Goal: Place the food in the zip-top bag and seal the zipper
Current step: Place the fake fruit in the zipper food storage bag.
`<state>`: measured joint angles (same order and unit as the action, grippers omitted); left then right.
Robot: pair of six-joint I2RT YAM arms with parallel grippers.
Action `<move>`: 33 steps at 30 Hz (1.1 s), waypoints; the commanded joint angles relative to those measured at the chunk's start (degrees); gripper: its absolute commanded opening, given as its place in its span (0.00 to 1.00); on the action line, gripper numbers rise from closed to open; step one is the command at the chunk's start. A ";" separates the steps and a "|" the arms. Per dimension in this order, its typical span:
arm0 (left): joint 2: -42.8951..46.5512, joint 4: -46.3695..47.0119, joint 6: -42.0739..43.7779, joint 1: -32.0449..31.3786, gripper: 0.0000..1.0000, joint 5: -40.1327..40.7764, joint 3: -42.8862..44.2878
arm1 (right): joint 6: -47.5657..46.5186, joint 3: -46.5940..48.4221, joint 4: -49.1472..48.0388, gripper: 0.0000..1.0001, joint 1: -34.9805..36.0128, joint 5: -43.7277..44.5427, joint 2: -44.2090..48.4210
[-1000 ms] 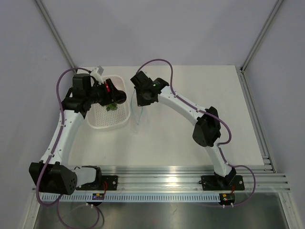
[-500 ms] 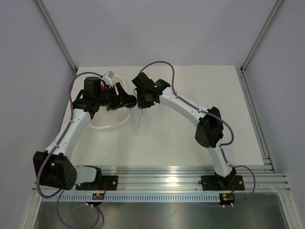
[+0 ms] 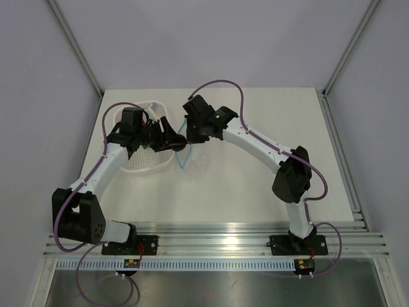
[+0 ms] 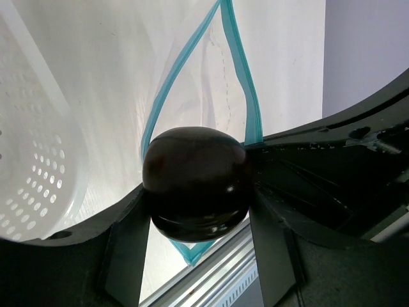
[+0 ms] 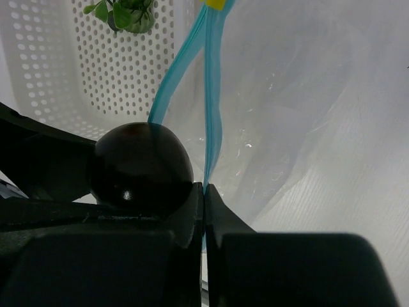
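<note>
My left gripper [image 3: 174, 142] [image 4: 195, 214] is shut on a roundish food piece [image 4: 192, 166] that looks dark in shadow, and holds it at the open mouth of the clear zip-top bag [image 3: 187, 158] [image 5: 287, 96]. The teal zipper [image 4: 246, 83] [image 5: 211, 96] gapes in a loop just beyond the piece. My right gripper [image 3: 192, 135] [image 5: 204, 192] is shut on one side of the zipper strip and holds the bag up. The piece [image 5: 140, 166] touches that gripper's left finger. The green leafy piece [image 5: 124, 13] lies in the basket. The pink piece is partly in view in the basket.
The white perforated basket [image 3: 137, 163] [image 4: 32, 160] [image 5: 64, 77] stands left of the bag, under the left arm. A yellow tab [image 5: 214, 3] sits at the zipper's far end. The two grippers are close together over the bag's mouth.
My left gripper has moved right from over the basket to the bag's mouth, carrying the round piece. My right gripper shifted slightly right, still holding the zipper.
</note>
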<state>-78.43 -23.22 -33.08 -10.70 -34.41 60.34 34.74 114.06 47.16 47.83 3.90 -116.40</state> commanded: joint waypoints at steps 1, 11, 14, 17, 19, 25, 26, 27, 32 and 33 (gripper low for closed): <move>-0.58 1.35 0.56 -0.99 0.00 0.04 0.48 | 1.56 -0.24 -3.47 0.00 -0.20 -1.18 2.76; -2.25 -0.68 1.97 -1.87 0.00 3.83 0.92 | 3.14 -0.59 -7.07 0.00 -0.11 -6.53 2.49; -2.78 -0.86 1.27 -2.13 0.00 4.88 1.63 | 3.84 -0.95 -8.39 0.00 0.24 -8.12 2.14; -3.48 -0.95 0.30 -2.22 0.00 6.55 2.94 | 4.28 -1.29 -9.18 0.00 0.59 -9.61 1.88; -4.09 -1.65 0.04 -2.83 0.00 8.82 3.73 | 4.81 -2.26 -10.24 0.00 0.68 -10.58 2.05; -6.99 -4.29 0.83 -5.56 0.00 13.85 6.72 | 5.60 -4.37 -11.74 0.00 0.77 -11.28 3.46; -7.00 -4.11 0.65 -5.73 0.00 13.93 6.72 | 5.77 -4.72 -11.82 0.00 0.77 -11.37 3.63; -6.82 -3.76 0.47 -5.91 0.01 14.11 6.55 | 5.86 -5.33 -12.09 0.00 0.77 -11.46 3.72; -4.02 -3.50 -0.49 -6.00 0.01 17.01 6.55 | 7.79 -9.63 -14.19 0.00 0.77 -12.69 5.22; -3.66 -3.50 -0.49 -6.00 0.01 17.53 6.55 | 8.15 -10.26 -14.46 0.00 0.77 -13.13 5.39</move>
<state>-85.03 -32.84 -31.99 -16.23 -19.70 63.61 40.03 105.60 35.51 47.03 -1.89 -115.02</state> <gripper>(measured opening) 0.590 0.011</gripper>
